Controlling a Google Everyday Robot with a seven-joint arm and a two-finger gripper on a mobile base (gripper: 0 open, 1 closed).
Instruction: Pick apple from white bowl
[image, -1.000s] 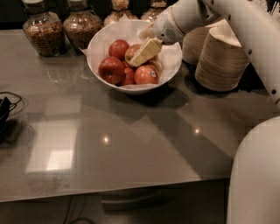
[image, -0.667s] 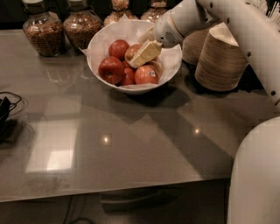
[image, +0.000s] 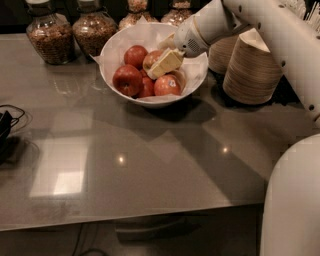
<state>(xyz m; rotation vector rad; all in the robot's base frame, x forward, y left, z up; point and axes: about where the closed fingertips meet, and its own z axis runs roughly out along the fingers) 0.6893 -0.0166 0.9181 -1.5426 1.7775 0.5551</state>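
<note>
One gripper (image: 164, 62) sits inside the white bowl (image: 155, 101), near the middle of the counter's (image: 150, 165) far edge. It is at least partly open; whether it is closing cannot be determined. The apple (image: 149, 56), pale-blushed, lies directly at the tool's left side, partly covered by it, with darker red apples (image: 128, 80) toward the near edge. The coming move probably needs only the grip to close.
</note>
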